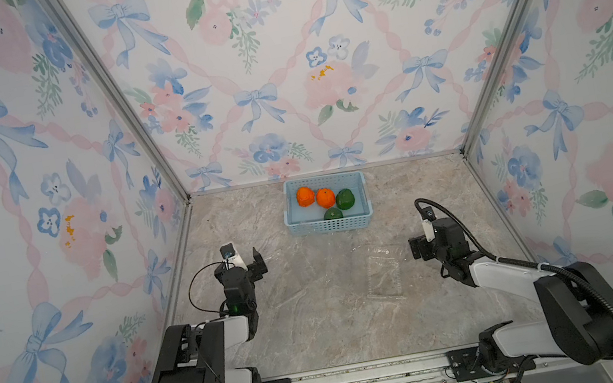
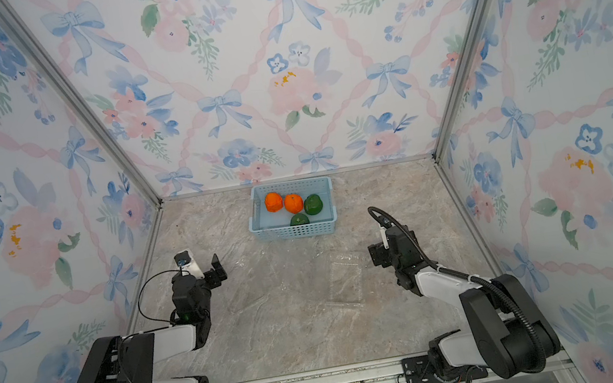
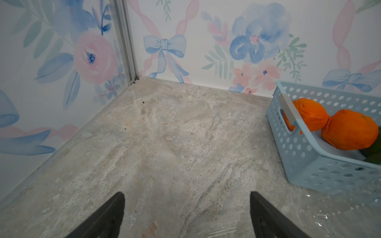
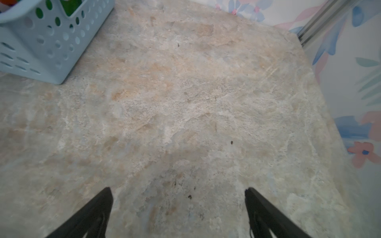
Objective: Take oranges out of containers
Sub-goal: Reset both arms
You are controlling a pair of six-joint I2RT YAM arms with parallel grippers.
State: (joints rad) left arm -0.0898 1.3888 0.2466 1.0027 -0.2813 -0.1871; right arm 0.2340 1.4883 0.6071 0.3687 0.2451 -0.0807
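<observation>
Two bright orange oranges (image 1: 305,196) (image 1: 325,198) and two dark green ones (image 1: 344,199) (image 1: 332,214) lie together in the light-blue basket (image 1: 357,179) at the back middle. One clear plastic container (image 1: 384,274) lies bare on the table, just left of my right gripper (image 1: 417,247). In the left wrist view, crinkled clear plastic (image 3: 340,210) shows beside my left gripper (image 3: 186,193). The left gripper (image 1: 254,266) hovers open over bare table. The right gripper (image 4: 178,189) is open too, with only table between its fingers.
The perforated basket (image 3: 305,156) stands near the back wall; its corner (image 4: 41,45) also shows in the right wrist view. Floral walls close in the marble-look table (image 1: 319,325) on three sides. Both arm bases sit on the rail at the front edge.
</observation>
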